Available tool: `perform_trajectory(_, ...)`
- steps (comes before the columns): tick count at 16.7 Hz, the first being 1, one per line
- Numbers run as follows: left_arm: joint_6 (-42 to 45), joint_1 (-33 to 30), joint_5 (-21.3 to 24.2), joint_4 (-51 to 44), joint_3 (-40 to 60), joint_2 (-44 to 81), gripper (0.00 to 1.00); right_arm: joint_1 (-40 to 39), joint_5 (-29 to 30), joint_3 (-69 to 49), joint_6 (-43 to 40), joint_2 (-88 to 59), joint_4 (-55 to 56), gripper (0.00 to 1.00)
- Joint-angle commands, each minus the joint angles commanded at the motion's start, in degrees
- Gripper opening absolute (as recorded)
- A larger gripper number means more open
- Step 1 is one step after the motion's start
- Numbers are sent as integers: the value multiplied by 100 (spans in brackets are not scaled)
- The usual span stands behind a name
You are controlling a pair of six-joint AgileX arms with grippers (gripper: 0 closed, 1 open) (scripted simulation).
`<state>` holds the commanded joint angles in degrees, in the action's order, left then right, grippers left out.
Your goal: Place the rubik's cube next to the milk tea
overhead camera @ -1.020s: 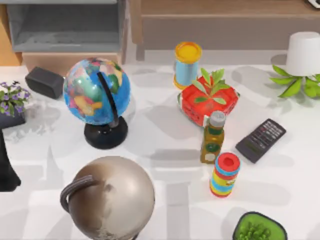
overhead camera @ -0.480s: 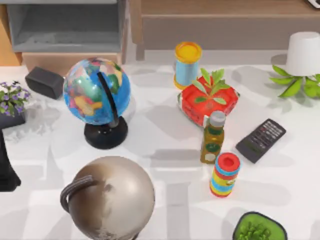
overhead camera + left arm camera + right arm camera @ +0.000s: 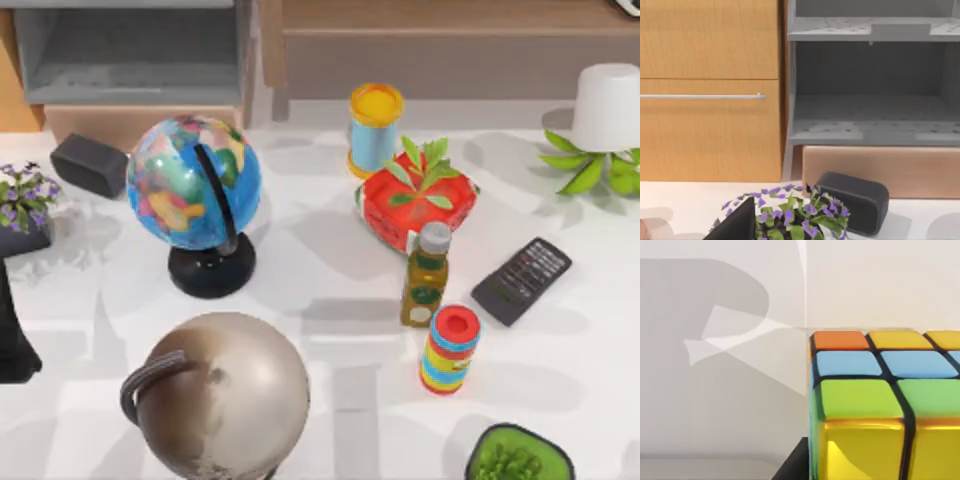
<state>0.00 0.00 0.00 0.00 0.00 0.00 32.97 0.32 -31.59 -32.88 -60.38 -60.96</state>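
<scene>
Your cube (image 3: 880, 405) sits close up in the right wrist view, its orange, yellow, blue and green stickers facing the camera, with a pale wall or surface behind it. A dark edge shows just below it, possibly part of the right gripper, though the view is too tight to be sure, and you cannot tell whether those fingers are clenched or released.

On the table (image 3: 330, 390) in the top view, look at the back for a yellow-lidded blue cup (image 3: 375, 128), which may be the milk tea. Just in front of it stands a red box (image 3: 415, 205) with green leaves on top, then a bottle (image 3: 426, 275) touching or just beside that box, and a striped toy (image 3: 450, 350) near the bottle. A remote (image 3: 521, 280) lies to the right of the bottle.

A blue globe (image 3: 195, 195) stands left of centre, and a grey globe (image 3: 220, 395) sits nearer the front. A black speaker (image 3: 88, 164) and a purple flower pot (image 3: 22, 200) occupy the left side. The left arm (image 3: 14, 335) is parked at the left edge; its finger state cannot be told.
</scene>
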Motion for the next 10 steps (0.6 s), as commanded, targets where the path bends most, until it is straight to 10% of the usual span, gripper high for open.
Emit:
perform_trajectory(4,0,0,0,0,0,0,100,0,0,0,0,0,0,98)
perform_trajectory(10,0,0,0,0,0,0,100,0,0,0,0,0,0,100)
